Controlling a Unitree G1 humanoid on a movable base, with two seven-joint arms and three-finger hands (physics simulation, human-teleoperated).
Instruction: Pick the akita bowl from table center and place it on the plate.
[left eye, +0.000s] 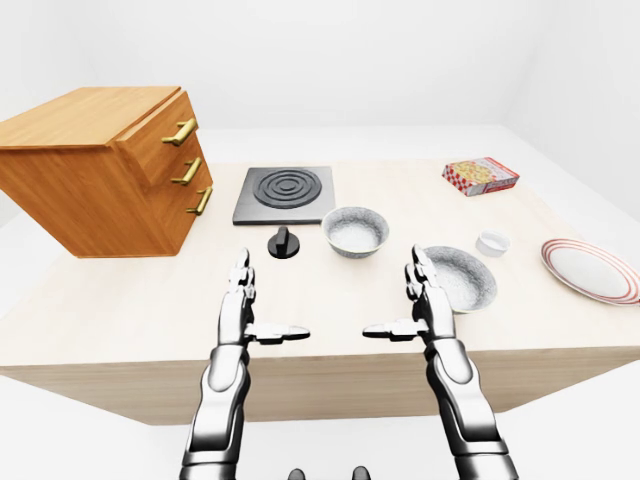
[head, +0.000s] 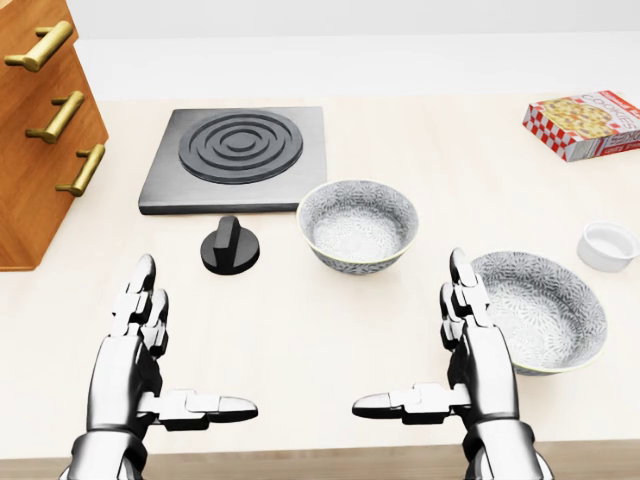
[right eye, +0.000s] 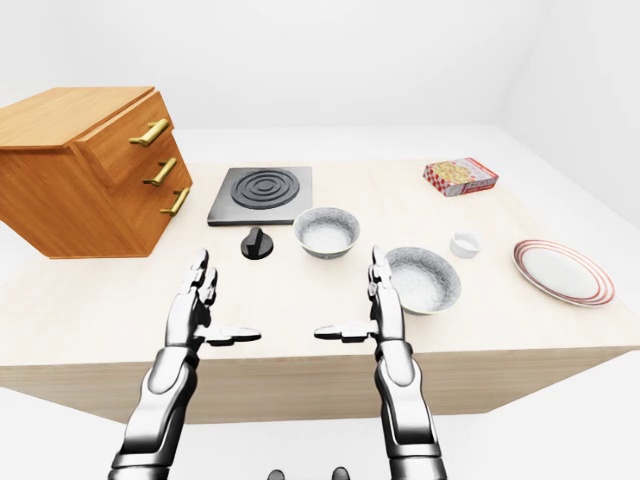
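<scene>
Across pale table (left eye: 120, 310), left-eye view: drawer cabinet (left eye: 90, 170) at left, hob (head: 235, 155) above centre, red-rimmed plate (right eye: 563, 272) far right, near table edge. Wider patterned bowl (head: 550, 310) just beside right hand (head: 485, 375). Akita bowl (head: 358, 224), probably smaller patterned one at centre, just right of black knob (head: 230, 247), untouched. Right hand and left hand (head: 125, 375) wide open, fingers straight, holding nothing.

Step in hand: reach right hand up-left, pinch akita bowl rim, lift high to clear wider bowl and ramekin (head: 607, 245) on way to plate.

Open tabletop between hands. Plate near edge, so lower squarely.
</scene>
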